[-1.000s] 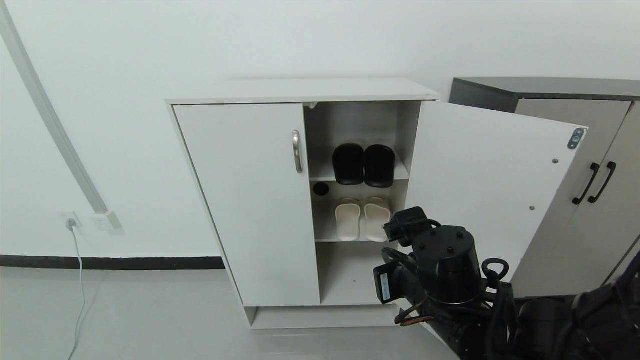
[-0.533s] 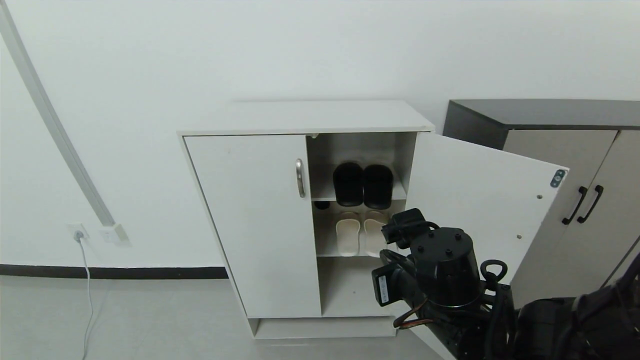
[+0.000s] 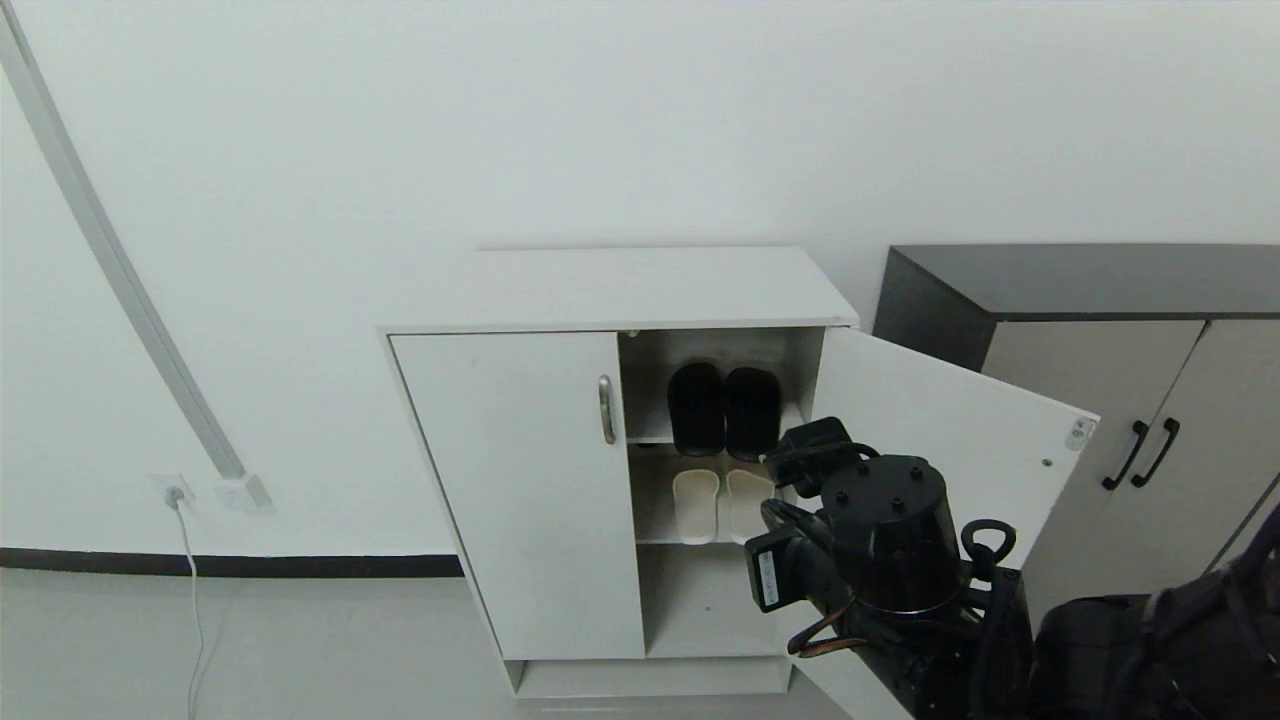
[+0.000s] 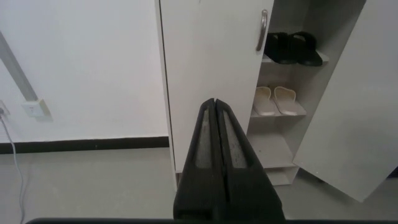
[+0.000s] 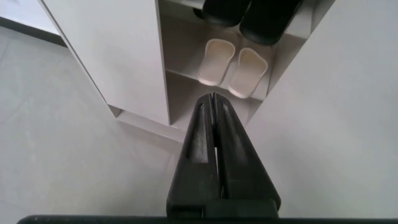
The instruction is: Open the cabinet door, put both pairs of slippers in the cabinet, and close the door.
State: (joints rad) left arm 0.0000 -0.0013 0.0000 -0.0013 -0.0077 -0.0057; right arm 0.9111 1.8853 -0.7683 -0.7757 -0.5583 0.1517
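Observation:
The white cabinet (image 3: 620,290) stands against the wall with its right door (image 3: 930,440) swung open and its left door (image 3: 520,490) closed. A black pair of slippers (image 3: 725,410) lies on the upper shelf and a white pair of slippers (image 3: 720,505) on the shelf below. My right arm (image 3: 880,540) is in front of the open door's lower edge. My right gripper (image 5: 214,99) is shut and empty, pointing at the lower shelves, near the white pair (image 5: 231,62). My left gripper (image 4: 214,102) is shut and empty, held back from the closed door's handle (image 4: 263,30).
A grey cabinet (image 3: 1100,340) with black handles stands just right of the open door. A wall socket with a hanging cable (image 3: 175,495) and a slanted conduit (image 3: 110,260) are at the left. Bare floor (image 3: 250,640) lies in front of the left door.
The whole head view has shifted: the cabinet now sits lower and smaller in the picture, so the camera has moved. The slippers, the door and the right arm keep their places.

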